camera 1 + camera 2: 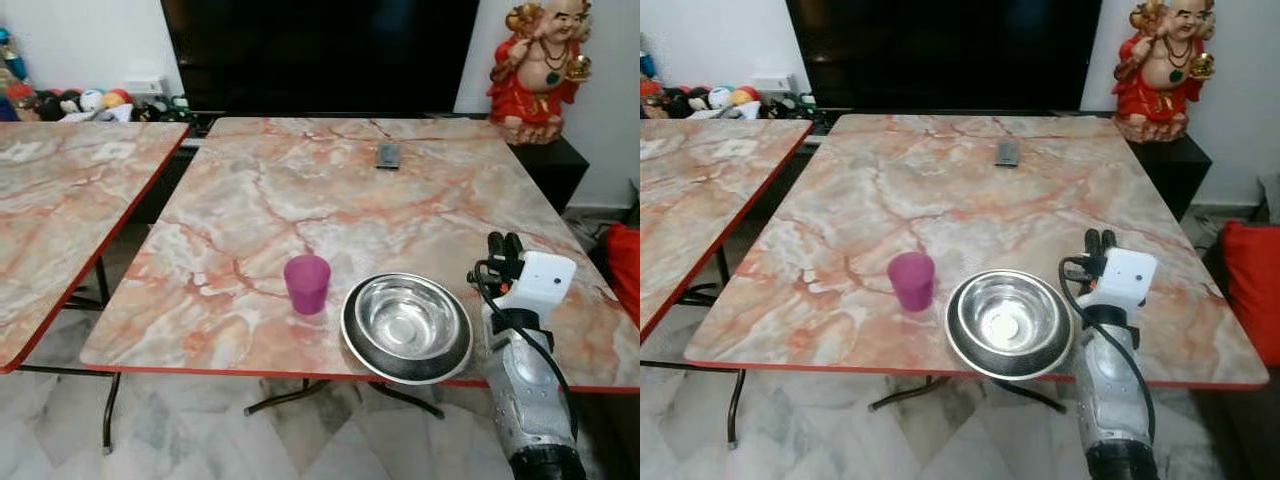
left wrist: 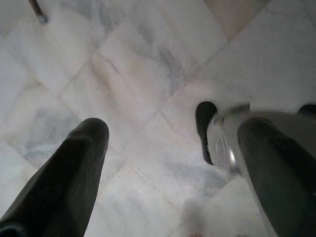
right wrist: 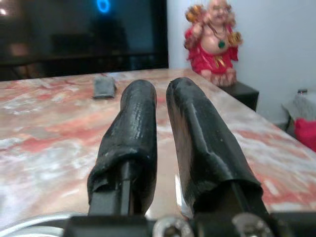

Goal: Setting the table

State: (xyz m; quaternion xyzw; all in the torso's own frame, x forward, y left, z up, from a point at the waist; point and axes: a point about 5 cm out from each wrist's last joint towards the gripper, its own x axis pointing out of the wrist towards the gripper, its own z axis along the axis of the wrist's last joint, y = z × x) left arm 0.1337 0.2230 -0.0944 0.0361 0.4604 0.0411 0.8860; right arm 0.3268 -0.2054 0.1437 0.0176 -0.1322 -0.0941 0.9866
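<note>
- Two marbled benches stand side by side: the main bench (image 1: 400,215), a rounded rectangle with pink-orange veining and a thin red edge, and a second bench (image 1: 60,190) of the same pattern at 9 o'clock, apart from it.
- One translucent magenta plastic cup (image 1: 306,283), slightly tapered, stands upright near the main bench's front edge.
- At 3 o'clock of the cup, just beside it, sits a round stainless-steel bowl (image 1: 407,326), shiny inside, its rim slightly past the bench's front edge.
- A small dark flat rectangular device (image 1: 388,155) lies far back on the bench, at 12 o'clock from the bowl.
- The right end effector (image 1: 504,244) hovers over the bench at 3 o'clock of the bowl; its two black rubbery fingers (image 3: 133,133) are drawn nearly together with only a narrow slit between them, gripping nothing.
- The left end effector (image 2: 173,148) hangs over pale grey-veined marble floor tiles (image 2: 148,64), its black fingers spread wide and released.
- A glossy red and gold laughing figurine (image 1: 537,62) stands on a dark cabinet at 1 o'clock, behind the bench.
- Soft toys (image 1: 90,102) are heaped by the wall at 10 o'clock, beside a large black screen (image 1: 320,55).
</note>
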